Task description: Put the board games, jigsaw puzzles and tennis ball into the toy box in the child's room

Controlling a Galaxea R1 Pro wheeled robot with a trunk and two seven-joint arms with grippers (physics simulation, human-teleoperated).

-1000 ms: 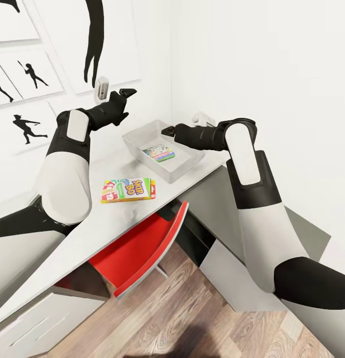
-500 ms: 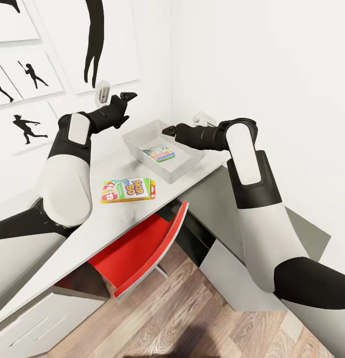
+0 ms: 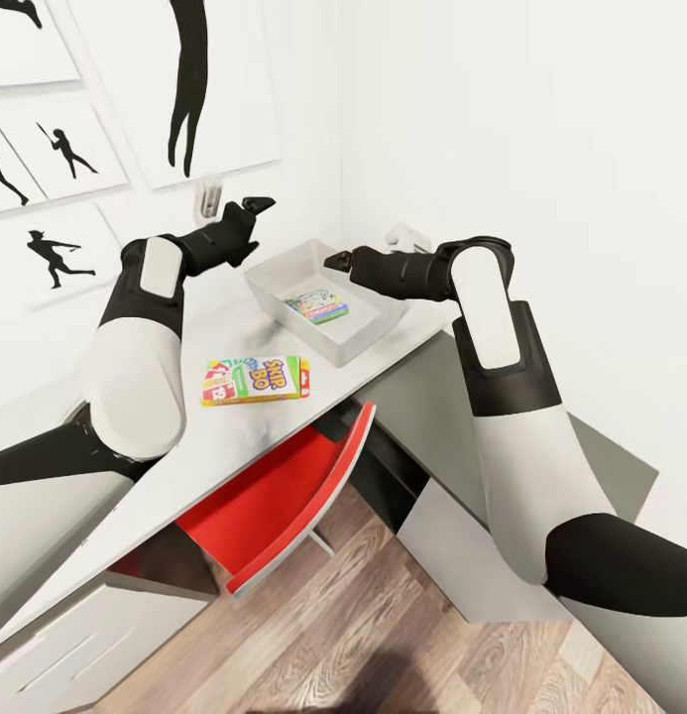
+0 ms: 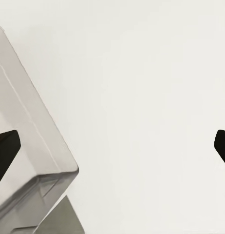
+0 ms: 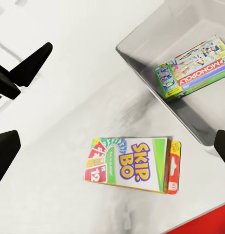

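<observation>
The toy box (image 3: 323,302) sits on my desk (image 3: 184,446) near the corner of the white walls, and a Monopoly game box (image 3: 317,305) lies flat inside it. A Skip-Bo game box (image 3: 256,380) lies flat on the desk top, apart from the toy box and nearer the desk's front edge, above the red chair (image 3: 284,491) tucked underneath. My left pincer (image 3: 252,206) hangs above the desk beside the toy box's far end, its fingers spread wide and holding nothing; my left wrist view catches only a corner of the box (image 4: 32,161) against blank wall. My right pincer (image 3: 335,262) hovers over the toy box's rim, wide open and empty; it and the arm behind it are visible from my head.
</observation>
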